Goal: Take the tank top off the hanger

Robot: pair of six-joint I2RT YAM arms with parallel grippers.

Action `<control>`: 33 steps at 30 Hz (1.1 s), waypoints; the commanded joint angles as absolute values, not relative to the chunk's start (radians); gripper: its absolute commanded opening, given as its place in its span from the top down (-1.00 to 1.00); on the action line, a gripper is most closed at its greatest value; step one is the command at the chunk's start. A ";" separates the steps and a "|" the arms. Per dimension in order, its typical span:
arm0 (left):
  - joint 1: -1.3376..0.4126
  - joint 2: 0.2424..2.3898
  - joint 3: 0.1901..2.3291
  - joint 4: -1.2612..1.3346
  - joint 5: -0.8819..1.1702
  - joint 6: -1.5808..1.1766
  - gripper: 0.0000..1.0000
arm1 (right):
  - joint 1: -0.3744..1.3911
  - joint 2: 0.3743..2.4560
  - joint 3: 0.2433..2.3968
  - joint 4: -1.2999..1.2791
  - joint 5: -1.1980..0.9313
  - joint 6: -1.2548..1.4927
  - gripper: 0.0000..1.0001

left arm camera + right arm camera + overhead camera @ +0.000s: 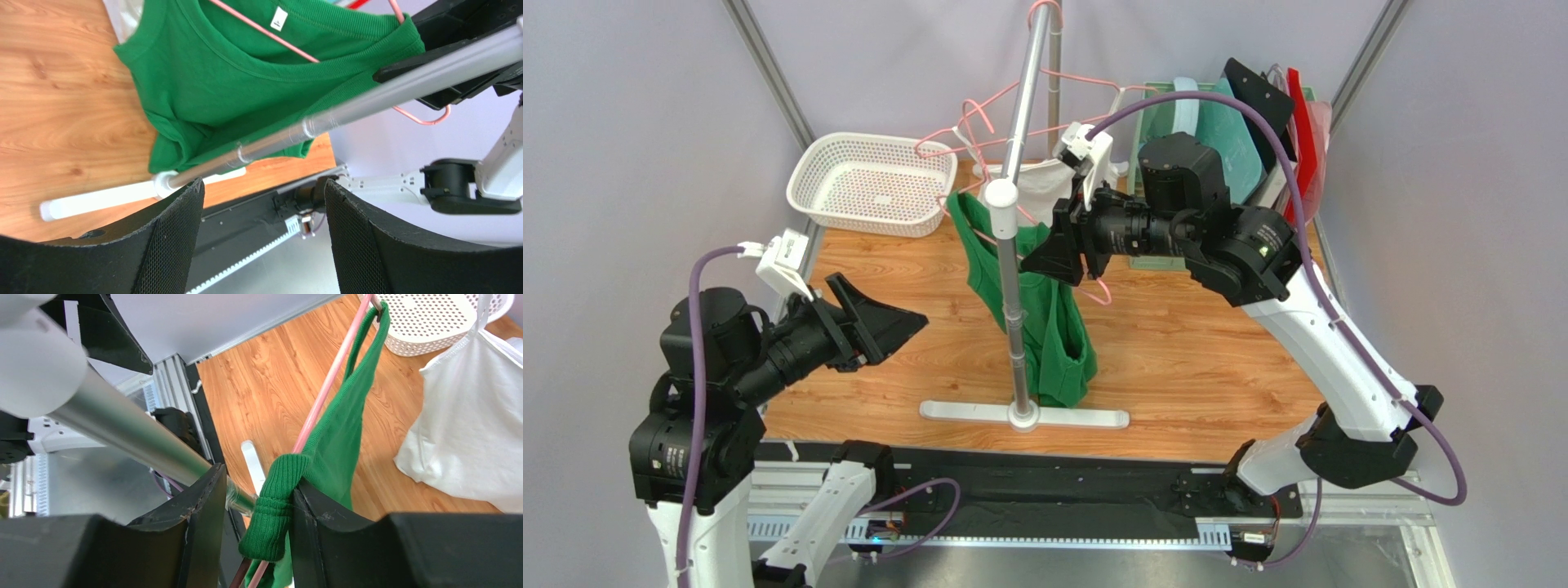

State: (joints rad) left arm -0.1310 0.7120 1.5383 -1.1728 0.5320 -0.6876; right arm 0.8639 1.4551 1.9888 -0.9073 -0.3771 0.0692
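The green tank top [1057, 331] hangs on a pink hanger [1100, 292] whose hook is off the silver rack pole [1014, 306]. My right gripper [1044, 257] is up at the garment's shoulder. In the right wrist view its jaws [259, 476] stand apart around a bunched green strap [276, 508] and the pink hanger wire [325, 386]. The strap lies against one finger, with a gap to the other. My left gripper [891, 321] hovers left of the rack, open and empty [264, 190]. It faces the tank top [245, 79], whose neckline shows the hanger [270, 38].
A white mesh basket [873, 184] sits at the back left. A white garment [1044, 184] hangs behind the green one, beside spare pink hangers [971, 116]. The rack's flat base [1026, 417] lies near the front. Green and red items [1228, 123] stand at the back right.
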 commanded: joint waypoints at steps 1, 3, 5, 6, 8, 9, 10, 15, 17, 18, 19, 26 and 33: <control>-0.133 0.771 1.577 -1.169 0.440 -0.649 -0.51 | 0.818 1.451 1.990 -0.750 -0.560 0.133 1.00; -0.135 0.799 1.571 -1.137 0.442 -0.623 -0.50 | 0.805 1.453 1.968 -0.738 -0.595 0.156 1.00; -0.133 0.845 1.568 -1.124 0.430 -0.603 -0.51 | 0.798 1.451 1.947 -0.721 -0.633 0.164 1.00; -0.135 0.863 1.566 -1.120 0.431 -0.585 -0.52 | 0.796 1.451 1.924 -0.706 -0.644 0.170 1.00; -0.135 0.926 1.574 -1.117 0.422 -0.565 -0.54 | 0.789 1.453 1.905 -0.692 -0.675 0.176 1.00; -0.135 0.945 1.578 -1.115 0.416 -0.557 -0.57 | 0.784 1.454 1.892 -0.678 -0.687 0.181 1.00; -0.135 0.965 1.589 -1.111 0.414 -0.540 -0.59 | 0.773 1.454 1.882 -0.669 -0.712 0.193 1.00; -0.140 1.057 1.620 -1.107 0.327 -0.509 -0.50 | 0.724 1.454 1.842 -0.623 -0.791 0.221 1.00; -0.141 1.080 1.606 -1.112 0.298 -0.514 -0.42 | 0.697 1.457 1.832 -0.611 -0.839 0.229 1.00; -0.141 1.086 1.598 -1.108 0.301 -0.509 -0.38 | 0.687 1.468 1.833 -0.611 -0.851 0.230 1.00; -0.144 1.094 1.580 -1.103 0.308 -0.506 -0.32 | 0.672 1.476 1.835 -0.611 -0.879 0.232 1.00; -0.187 1.141 1.578 -1.091 0.406 -0.551 -0.36 | 0.655 1.520 1.823 -0.617 -0.936 0.273 1.00; -0.189 1.152 1.507 -1.045 0.348 -0.612 -0.38 | 0.653 1.468 1.724 -0.580 -0.937 0.267 1.00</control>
State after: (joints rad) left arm -0.1860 1.1587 1.5539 -1.0973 0.3744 -0.5640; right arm 0.6556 1.5208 1.7573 -0.6716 -0.9005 0.2596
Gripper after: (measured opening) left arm 0.698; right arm 0.404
